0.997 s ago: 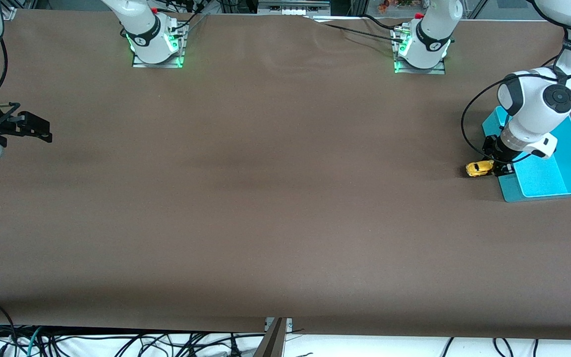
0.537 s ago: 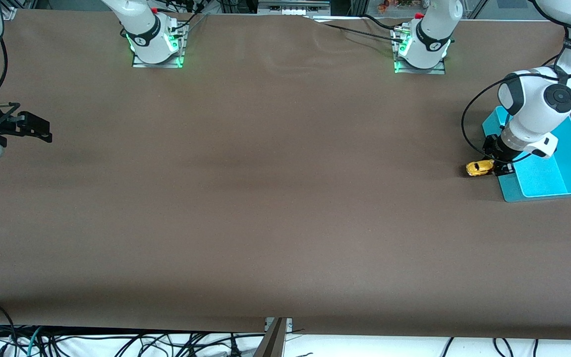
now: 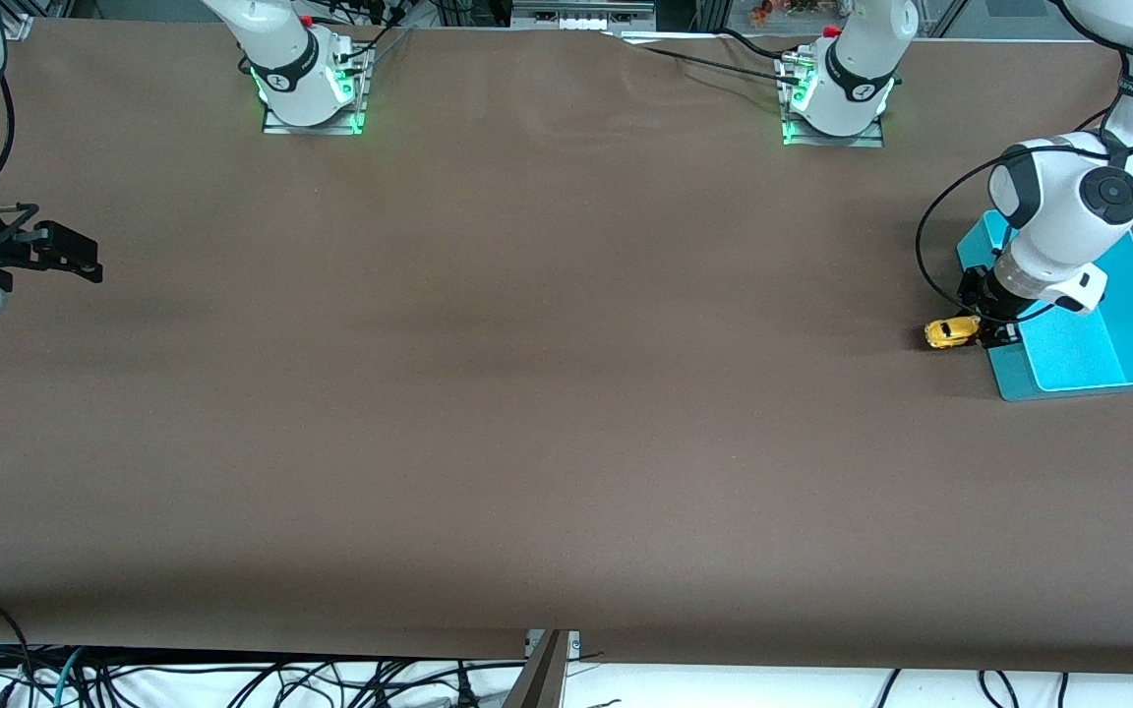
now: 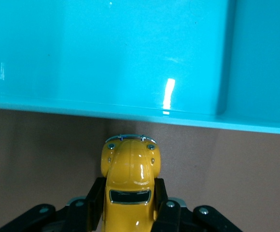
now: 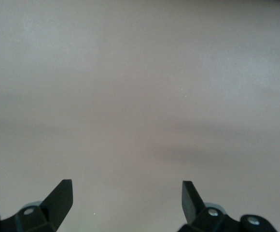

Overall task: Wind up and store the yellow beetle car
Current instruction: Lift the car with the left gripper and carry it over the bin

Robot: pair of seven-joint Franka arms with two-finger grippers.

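The yellow beetle car (image 3: 950, 332) (image 4: 130, 174) is low at the brown cloth, right beside the turquoise bin (image 3: 1083, 349) at the left arm's end of the table. Its nose points at the bin's outer wall (image 4: 106, 53). My left gripper (image 3: 987, 329) (image 4: 129, 200) is shut on the car, one black finger against each flank. Whether the wheels touch the cloth I cannot tell. My right gripper (image 3: 80, 258) (image 5: 127, 193) waits open over bare cloth at the right arm's end of the table, with nothing between its fingers.
The brown cloth (image 3: 527, 393) covers the whole table. Both arm bases (image 3: 311, 88) (image 3: 837, 98) stand along the edge farthest from the front camera. Cables (image 3: 232, 678) hang below the table's near edge.
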